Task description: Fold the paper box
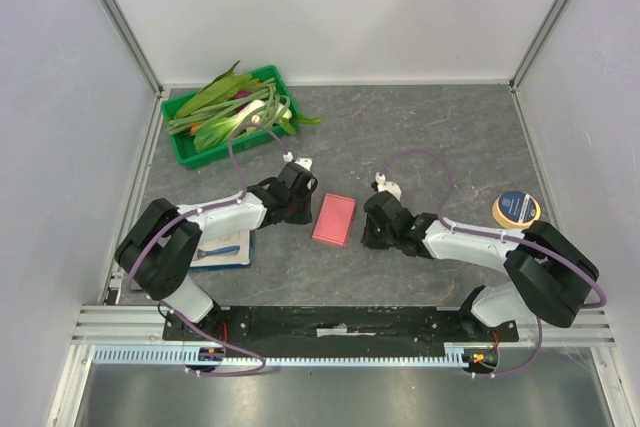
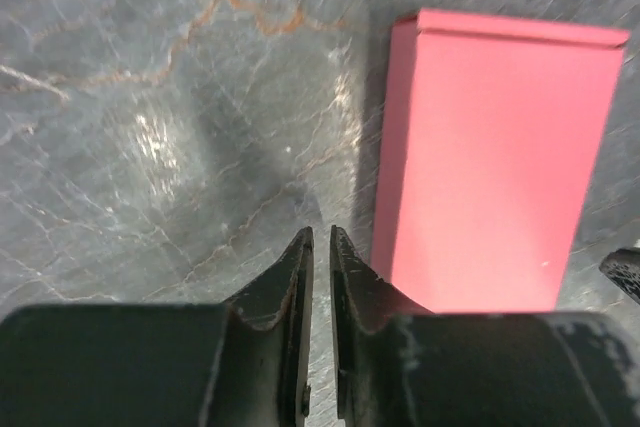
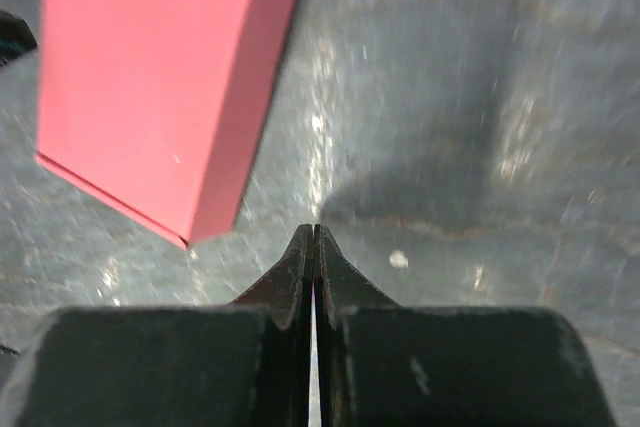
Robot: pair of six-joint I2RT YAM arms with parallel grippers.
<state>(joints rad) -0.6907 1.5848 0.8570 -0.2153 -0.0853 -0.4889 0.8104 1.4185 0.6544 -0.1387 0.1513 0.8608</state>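
The pink-red paper box [image 1: 334, 219] lies on the grey table between my two arms as a closed flat rectangular block. In the left wrist view the paper box [image 2: 490, 167] sits just right of my left gripper [image 2: 321, 232], whose jaws stand a narrow slit apart with only table showing between them. My left gripper [image 1: 303, 209] is low beside the box's left edge. In the right wrist view the paper box [image 3: 160, 77] lies up and to the left of my right gripper [image 3: 315, 229], which is shut with its tips touching and holds nothing. My right gripper [image 1: 366, 231] is just right of the box.
A green tray [image 1: 185, 152] of leafy vegetables stands at the back left. A white-and-blue booklet [image 1: 225, 250] lies under the left arm. A tape roll [image 1: 516, 209] sits at the right. White walls enclose the table.
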